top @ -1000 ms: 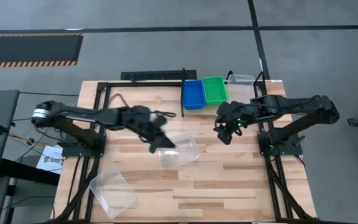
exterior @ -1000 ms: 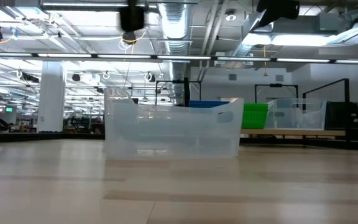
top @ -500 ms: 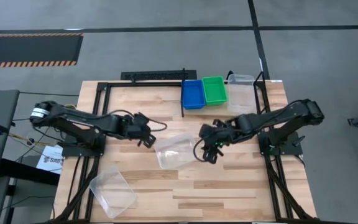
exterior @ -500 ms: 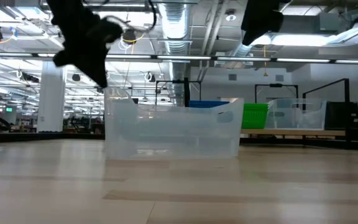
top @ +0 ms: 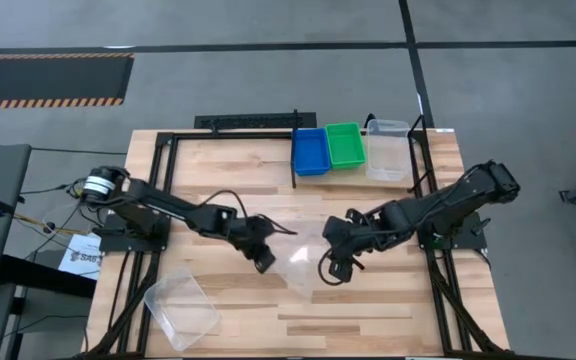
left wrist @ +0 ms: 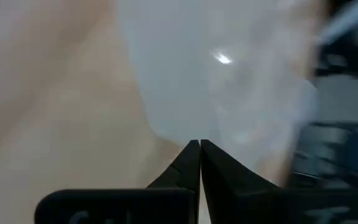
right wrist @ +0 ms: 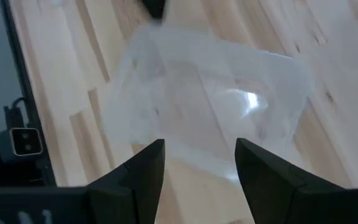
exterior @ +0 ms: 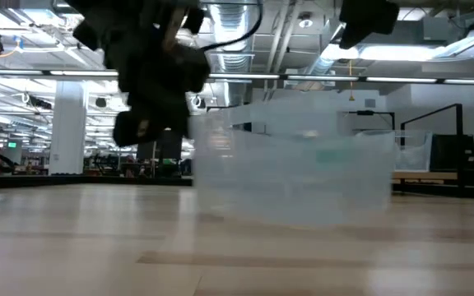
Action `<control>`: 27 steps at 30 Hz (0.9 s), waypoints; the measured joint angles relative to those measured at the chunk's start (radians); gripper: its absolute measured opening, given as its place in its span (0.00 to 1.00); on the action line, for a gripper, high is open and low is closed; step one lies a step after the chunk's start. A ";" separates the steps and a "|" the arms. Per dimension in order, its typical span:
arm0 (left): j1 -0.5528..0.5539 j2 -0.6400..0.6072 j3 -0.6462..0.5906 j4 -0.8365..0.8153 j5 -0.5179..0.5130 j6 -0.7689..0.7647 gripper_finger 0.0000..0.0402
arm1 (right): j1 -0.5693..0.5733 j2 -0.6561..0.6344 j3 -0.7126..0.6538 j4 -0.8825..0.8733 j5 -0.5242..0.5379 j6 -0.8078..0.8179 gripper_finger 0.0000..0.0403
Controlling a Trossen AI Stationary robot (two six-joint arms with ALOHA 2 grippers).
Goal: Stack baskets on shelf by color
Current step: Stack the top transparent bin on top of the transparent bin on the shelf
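A clear basket [top: 303, 262] lies on the tabletop mid-table, blurred in the low view [exterior: 295, 160]. My left gripper [top: 266, 264], shut, is at its left side [left wrist: 199, 144]. My right gripper [top: 330, 268] hovers open just right of and above it [right wrist: 197, 163], high in the low view [exterior: 369, 16]. A second clear basket [top: 180, 308] rests on its bottom near the table's near-left corner. A blue basket [top: 310, 150], a green basket [top: 345, 145] and a clear basket [top: 388, 150] stand side by side on the shelf [top: 228, 150] at the far edge. My left gripper meets the clear basket with its shut fingertips [left wrist: 191, 155] at the wall facing the table's left [left wrist: 185, 127], coming slanted down from the left. The basket's bottom stays on the table. Blur keeps me from telling more of the touch.
Black frame rails [top: 163, 200] run along the table's left and right [top: 430, 215] sides by the arm bases. Bare plank tabletop [top: 368, 320] spreads toward the near edge. Most of the tabletop left of the blue basket is bare wood.
My left gripper drew back from the clear basket, then swung toward the near edge and right against it. The basket slid toward the near edge and turned about. My right gripper moved from beside the shelf toward the left and near, over the basket.
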 joint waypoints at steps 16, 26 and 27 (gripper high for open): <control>-0.014 0.145 0.109 0.259 0.098 -0.015 0.00 | 0.179 0.230 -0.001 0.189 -0.008 0.151 0.54; 0.032 0.056 0.121 0.223 0.161 -0.021 0.00 | 0.170 0.280 -0.001 0.295 0.014 0.020 0.54; 0.033 0.040 0.121 0.214 0.163 -0.022 0.00 | 0.170 0.282 -0.002 0.283 0.017 0.019 0.54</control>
